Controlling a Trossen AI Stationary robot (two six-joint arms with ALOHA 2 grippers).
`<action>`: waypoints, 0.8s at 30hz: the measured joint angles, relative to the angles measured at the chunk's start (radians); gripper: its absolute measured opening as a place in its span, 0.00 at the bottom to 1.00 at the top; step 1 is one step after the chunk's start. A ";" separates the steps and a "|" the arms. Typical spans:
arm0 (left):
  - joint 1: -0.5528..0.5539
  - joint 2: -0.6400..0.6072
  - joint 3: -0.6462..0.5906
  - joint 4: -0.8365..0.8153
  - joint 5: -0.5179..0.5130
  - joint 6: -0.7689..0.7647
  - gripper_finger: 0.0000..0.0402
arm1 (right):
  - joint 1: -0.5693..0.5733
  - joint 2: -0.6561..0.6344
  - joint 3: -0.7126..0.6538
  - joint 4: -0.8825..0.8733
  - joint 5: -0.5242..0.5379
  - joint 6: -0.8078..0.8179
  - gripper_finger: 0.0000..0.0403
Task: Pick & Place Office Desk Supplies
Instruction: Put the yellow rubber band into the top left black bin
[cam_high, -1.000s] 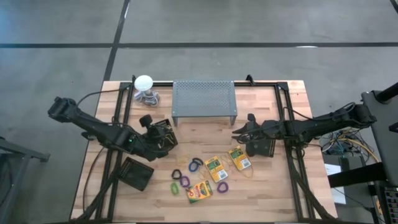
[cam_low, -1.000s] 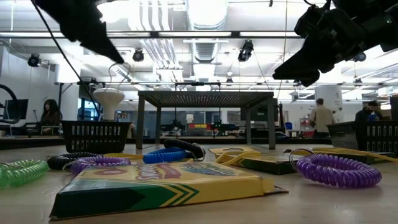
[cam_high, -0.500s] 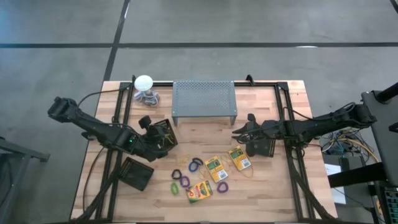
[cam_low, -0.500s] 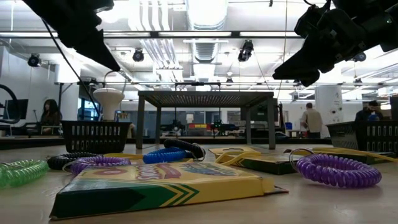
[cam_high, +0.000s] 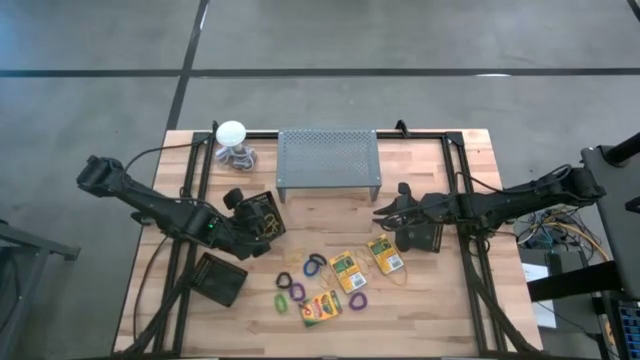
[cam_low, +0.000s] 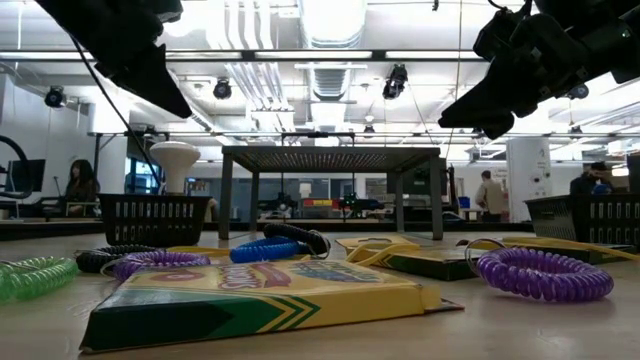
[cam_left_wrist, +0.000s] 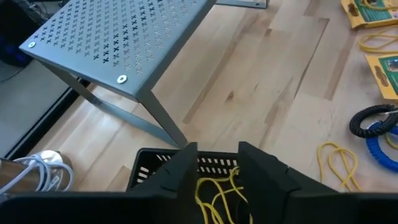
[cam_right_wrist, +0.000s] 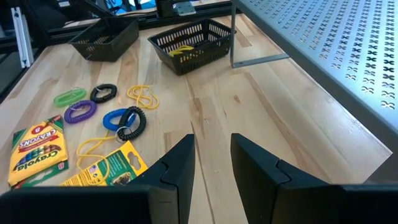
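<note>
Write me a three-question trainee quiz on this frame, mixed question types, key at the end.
1. True or false: a crayon box lies on top of the metal stand.
2. How many crayon boxes lie on the table?
3. What is in the basket below the left gripper?
A. yellow rubber bands
B. a purple coil
C. nothing

Key: 1 false, the stand's top is bare; 2 three; 3 A.
</note>
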 joint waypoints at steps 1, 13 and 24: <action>0.000 0.000 0.002 0.000 0.000 0.000 0.34 | 0.000 0.000 0.000 0.000 0.000 0.000 0.25; -0.001 0.070 -0.069 0.406 0.251 0.009 0.37 | 0.000 0.000 0.000 0.000 0.000 -0.003 0.25; -0.001 0.372 -0.016 0.793 0.400 0.423 0.37 | 0.000 0.000 -0.001 0.000 0.000 -0.002 0.25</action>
